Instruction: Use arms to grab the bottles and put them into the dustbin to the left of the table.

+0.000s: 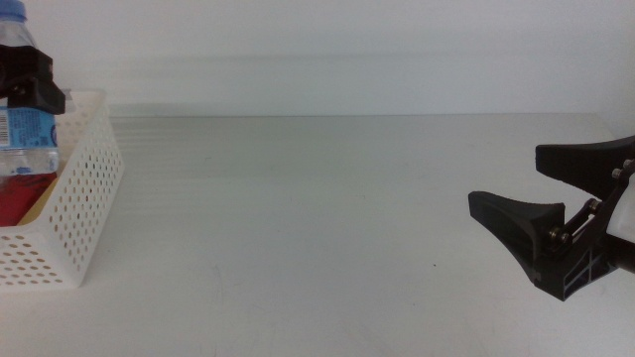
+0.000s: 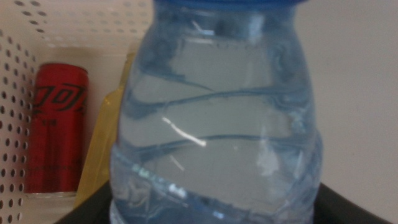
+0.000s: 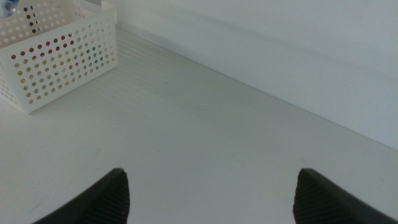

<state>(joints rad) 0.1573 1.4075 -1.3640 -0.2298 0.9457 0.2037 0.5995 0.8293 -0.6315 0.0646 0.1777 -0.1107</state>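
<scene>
Left gripper (image 1: 35,84) at the far left edge of the middle view, above the dustbin (image 1: 94,198); jaws clamped on the water bottle (image 1: 25,124), which stands upright with its lower part down inside the basket; blue label visible below the jaws. Left wrist view filled by the clear ribbed bottle (image 2: 217,130), blue cap at its end; beside it, within the perforated wall (image 2: 12,137), the red soda can (image 2: 56,130) and part of the yellow juice bottle (image 2: 106,149), both already in the bin. Right gripper (image 1: 541,213) high over the table (image 1: 317,218) at the right side, well apart from the bin; jaws spread wide, nothing between them; right wrist view shows bare tabletop (image 3: 205,149) and the basket (image 3: 62,62) in the distance.
</scene>
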